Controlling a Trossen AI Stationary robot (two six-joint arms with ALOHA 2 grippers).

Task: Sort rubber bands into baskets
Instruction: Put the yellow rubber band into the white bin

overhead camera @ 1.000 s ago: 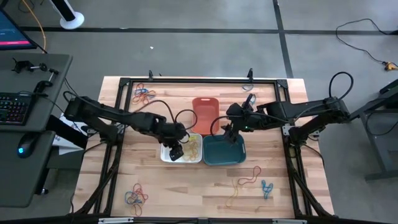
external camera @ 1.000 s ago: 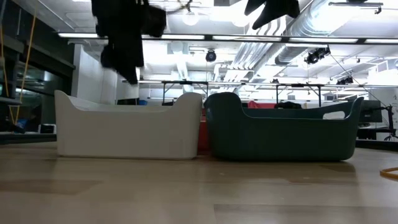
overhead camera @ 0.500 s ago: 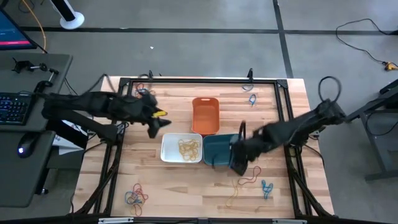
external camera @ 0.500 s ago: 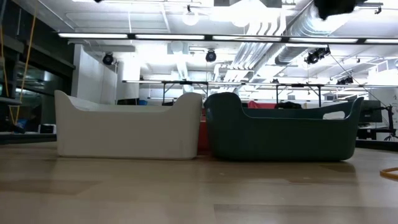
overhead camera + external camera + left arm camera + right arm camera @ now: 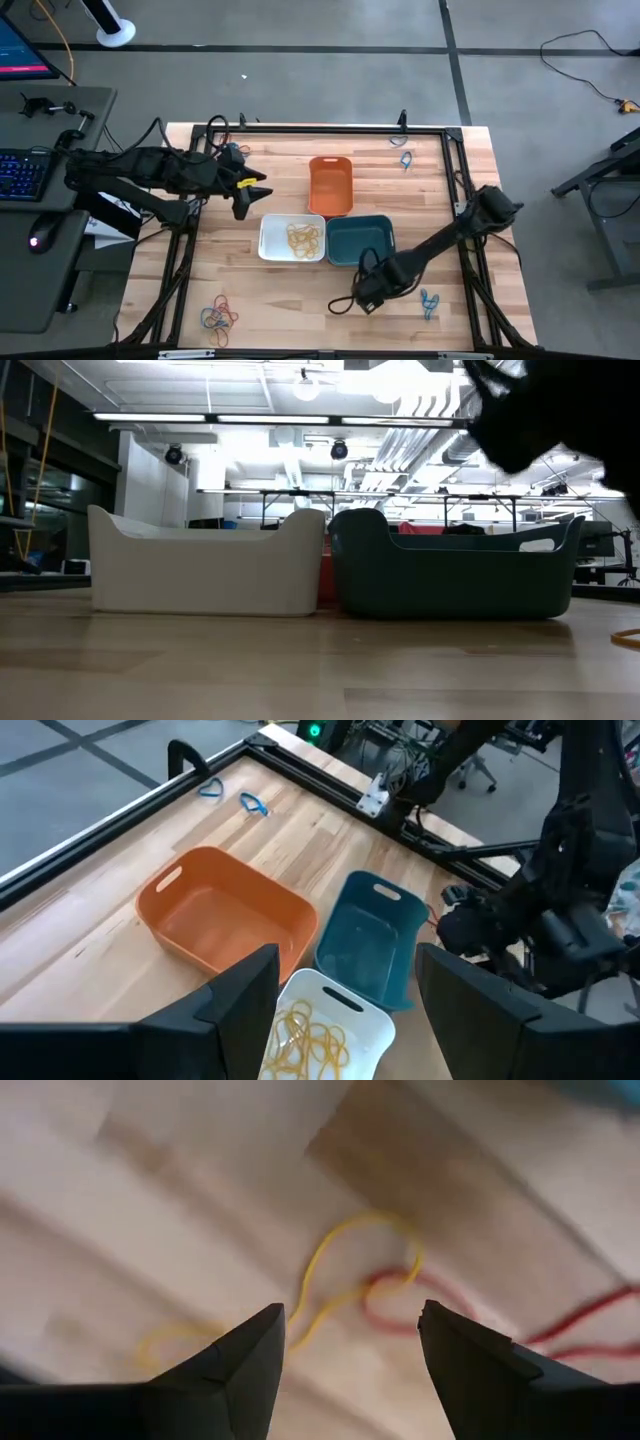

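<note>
High view puts my right gripper [image 5: 366, 296] at five o'clock on the table, jaws spread and empty above a yellow band [image 5: 330, 1285] tangled with a red band [image 5: 420, 1305]. My left gripper [image 5: 243, 196], also wide and empty, waits at ten o'clock. Only the white basket [image 5: 268, 235] holds yellow bands [image 5: 304, 238]; orange basket [image 5: 331, 185] and teal basket [image 5: 360, 241] look empty, so most sorting remains.

Even, bright overhead light fills the high view, with soft shadows only; in the low view, long white ceiling strip lights [image 5: 300, 418] glare across the upper frame, and a dark blurred shape fills the upper right; the right wrist view is smeared, its thin yellow rubber loop [image 5: 345, 1280] soft-edged.
</note>
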